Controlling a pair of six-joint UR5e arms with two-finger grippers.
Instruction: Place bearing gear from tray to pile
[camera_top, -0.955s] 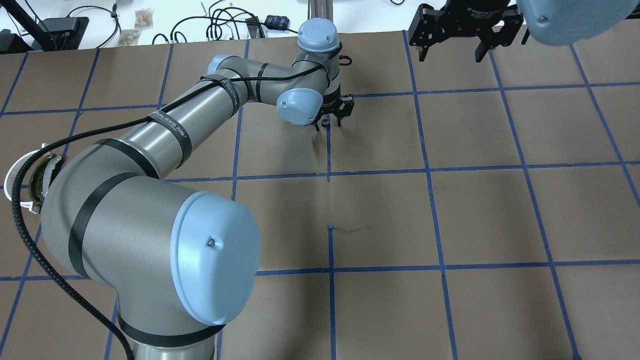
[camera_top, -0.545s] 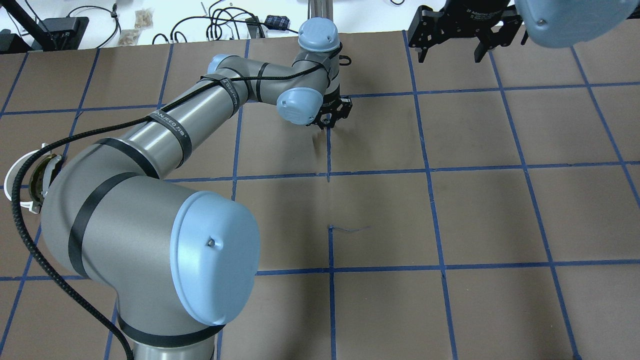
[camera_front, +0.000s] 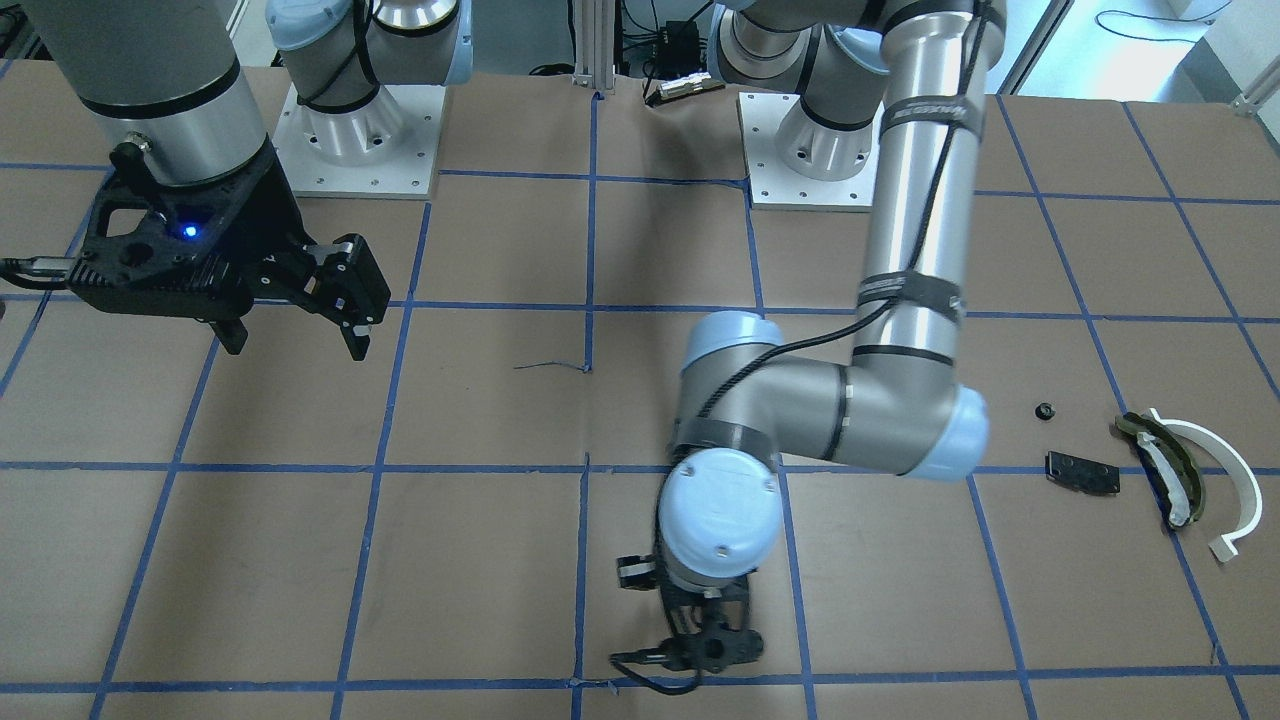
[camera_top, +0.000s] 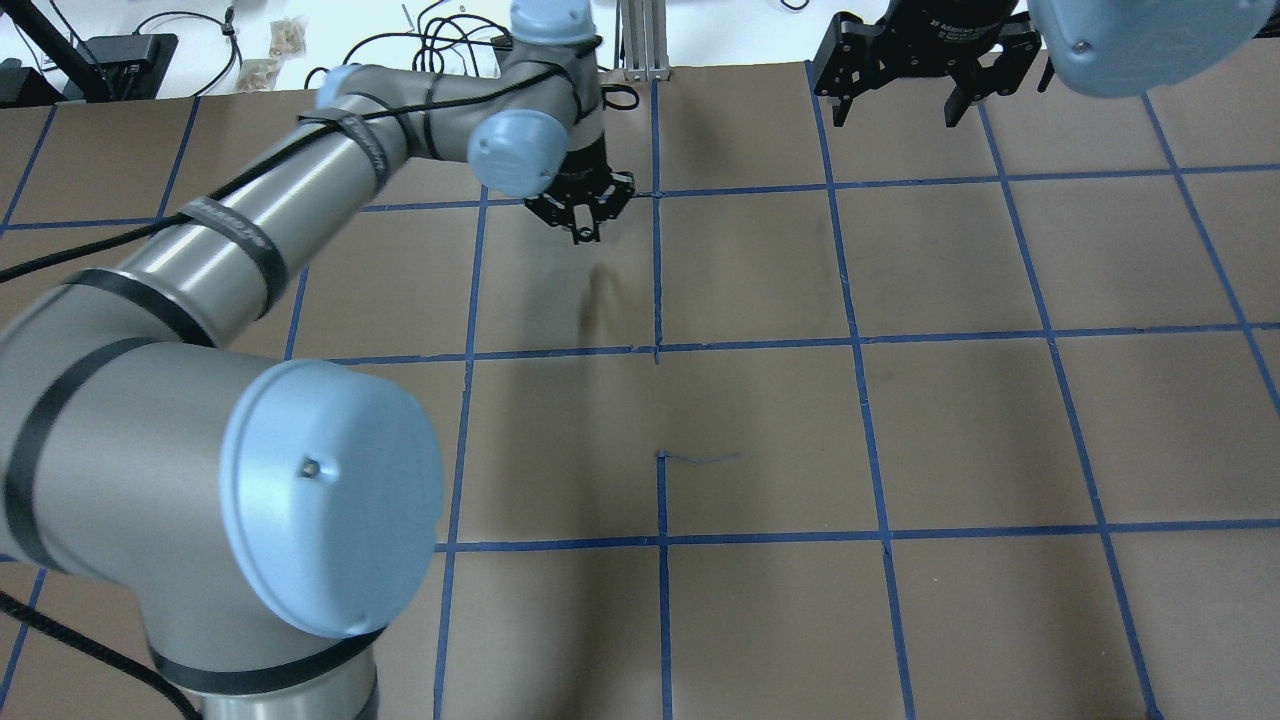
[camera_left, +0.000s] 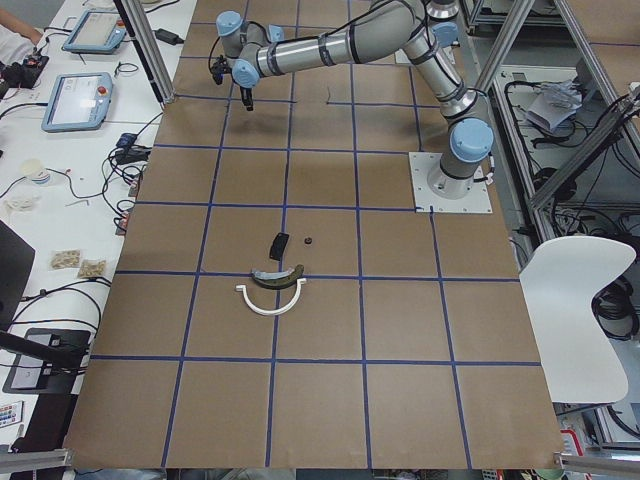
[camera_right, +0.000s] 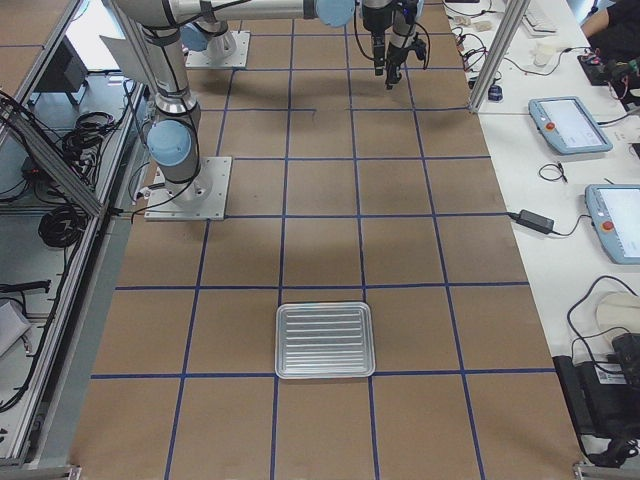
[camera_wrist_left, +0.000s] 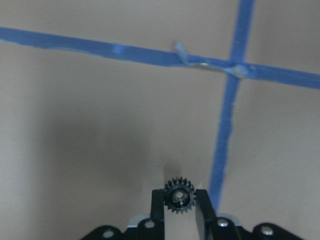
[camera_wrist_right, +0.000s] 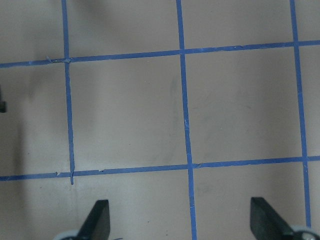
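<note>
My left gripper (camera_top: 584, 234) pinches the little black gear (camera_wrist_left: 180, 196) tight between its two fingers. It hangs over the brown table (camera_top: 760, 420), near a cross of blue tape (camera_wrist_left: 232, 70). The pile (camera_front: 1165, 470) lies well apart on my left side: a white arc (camera_front: 1238, 478), a green piece (camera_front: 1140, 430) and a black plate (camera_front: 1083, 472). The tray (camera_right: 325, 340) is far off too. My right gripper (camera_front: 297, 345) is wide open.

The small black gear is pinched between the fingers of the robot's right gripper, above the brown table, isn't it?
Not the right: the left gripper pinches the small black gear above the brown table; the left wrist view shows it.
</note>
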